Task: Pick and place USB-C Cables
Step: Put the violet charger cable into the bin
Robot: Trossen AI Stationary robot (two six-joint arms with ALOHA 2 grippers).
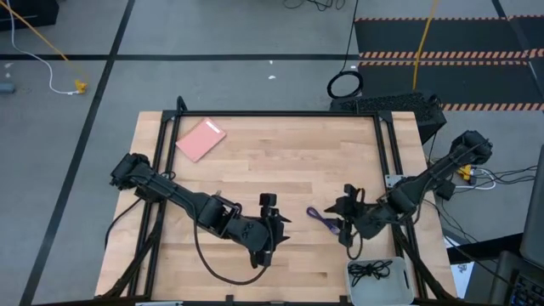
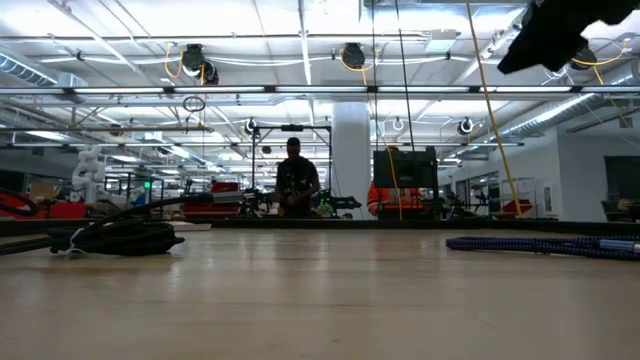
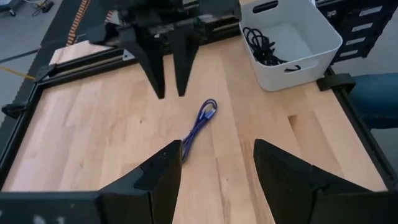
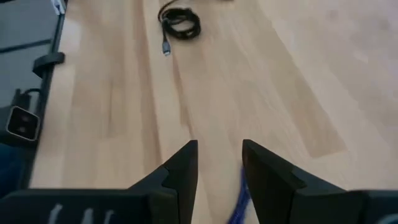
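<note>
A purple-blue USB-C cable (image 1: pixel 321 218) lies stretched on the wood table between my two grippers; it also shows as the purple-blue cable (image 3: pixel 200 127) in the left wrist view. My right gripper (image 4: pixel 219 168) is open and hovers above one end of it (image 4: pixel 239 199) without touching. My left gripper (image 3: pixel 217 168) is open, off the table, a little to the cable's left. A black cable bundle (image 4: pixel 180 25) lies coiled farther left on the table. Another black cable (image 3: pixel 264 43) lies inside the white bin (image 3: pixel 323 46).
The white bin (image 1: pixel 399 289) sits at the table's near right corner. A pink flat object (image 1: pixel 201 138) lies near the far left corner. A black frame (image 1: pixel 272 113) runs around the tabletop. A person (image 2: pixel 296 185) stands far off in the room behind.
</note>
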